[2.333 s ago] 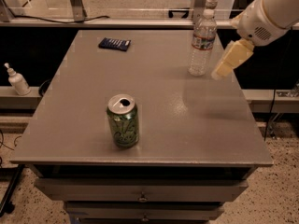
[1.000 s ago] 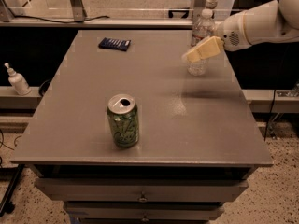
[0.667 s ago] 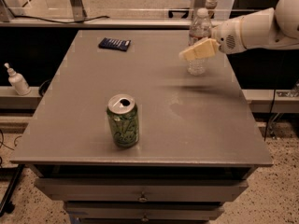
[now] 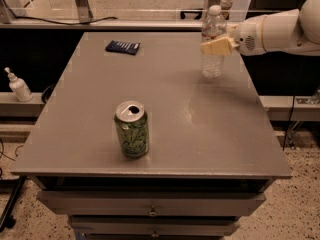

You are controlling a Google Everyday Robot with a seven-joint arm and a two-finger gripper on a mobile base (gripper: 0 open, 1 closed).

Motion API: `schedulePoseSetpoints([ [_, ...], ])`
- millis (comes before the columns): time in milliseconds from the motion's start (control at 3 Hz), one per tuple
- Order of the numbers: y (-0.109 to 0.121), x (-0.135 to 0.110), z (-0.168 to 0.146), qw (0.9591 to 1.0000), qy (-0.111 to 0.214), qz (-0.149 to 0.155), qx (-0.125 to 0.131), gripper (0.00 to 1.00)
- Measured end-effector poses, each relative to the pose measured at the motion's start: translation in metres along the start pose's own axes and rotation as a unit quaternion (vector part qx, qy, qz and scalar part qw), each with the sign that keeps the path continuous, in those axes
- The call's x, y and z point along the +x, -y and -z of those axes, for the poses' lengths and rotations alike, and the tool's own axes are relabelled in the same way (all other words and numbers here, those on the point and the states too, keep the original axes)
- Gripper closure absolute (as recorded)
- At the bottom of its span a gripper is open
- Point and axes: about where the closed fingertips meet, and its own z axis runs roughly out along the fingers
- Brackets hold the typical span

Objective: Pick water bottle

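nearest, a green soda can stands upright, opened, on the front part of the grey table. off the left edge a small white pump bottle sits on a lower ledge. farther back lies a flat dark blue packet. at the far right the water bottle stands upright, with the gripper reaching in from the right across its label; whether the claw is closed on it, i cannot tell.
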Motion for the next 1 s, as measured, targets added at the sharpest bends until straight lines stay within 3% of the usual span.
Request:
schedulePoseSetpoints([
  [333,-0.013,-0.028,0.004,0.9995,0.016,0.024,-0.012,0.88],
  [667,-0.042,-0.064,0.006,0.9976,0.037,0.039,-0.043,1.0],
  [1000,-0.074,-0.111,0.02,0.9925,0.074,0.051,-0.082,1.0],
])
